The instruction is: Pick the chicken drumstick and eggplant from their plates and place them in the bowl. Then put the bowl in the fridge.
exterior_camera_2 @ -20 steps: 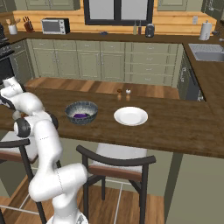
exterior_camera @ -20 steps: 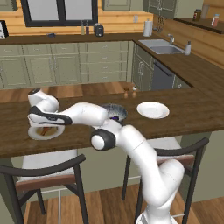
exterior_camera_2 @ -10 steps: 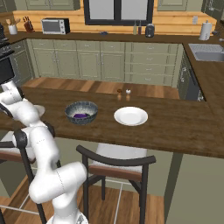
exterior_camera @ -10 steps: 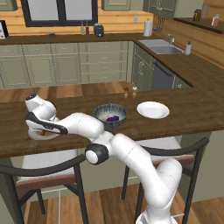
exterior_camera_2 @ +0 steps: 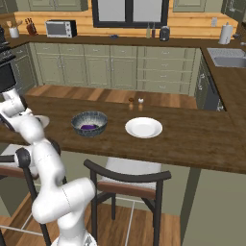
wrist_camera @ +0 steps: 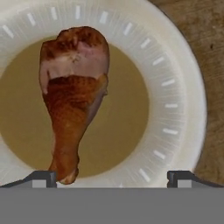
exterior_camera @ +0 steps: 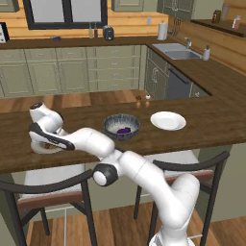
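A: Where is the glossy reddish-brown chicken drumstick [wrist_camera: 72,100]?

B: In the hand view it lies on a round white plate with a tan centre [wrist_camera: 175,92], fat end toward the top, thin end at the lower left beside one dark fingertip [wrist_camera: 43,178].

A: And the hand [wrist_camera: 113,179]?

B: Spread wide, holding nothing, just over the plate. In the left base view it sits at the left of the frame above the dark wooden surface [exterior_camera: 206,127].

A: The rest?

B: The small deep-purple eggplant [exterior_camera: 124,130] lies inside the dark grey-blue patterned bowl [exterior_camera: 122,126], mid-frame. To its right stands a bare white plate [exterior_camera: 168,120].
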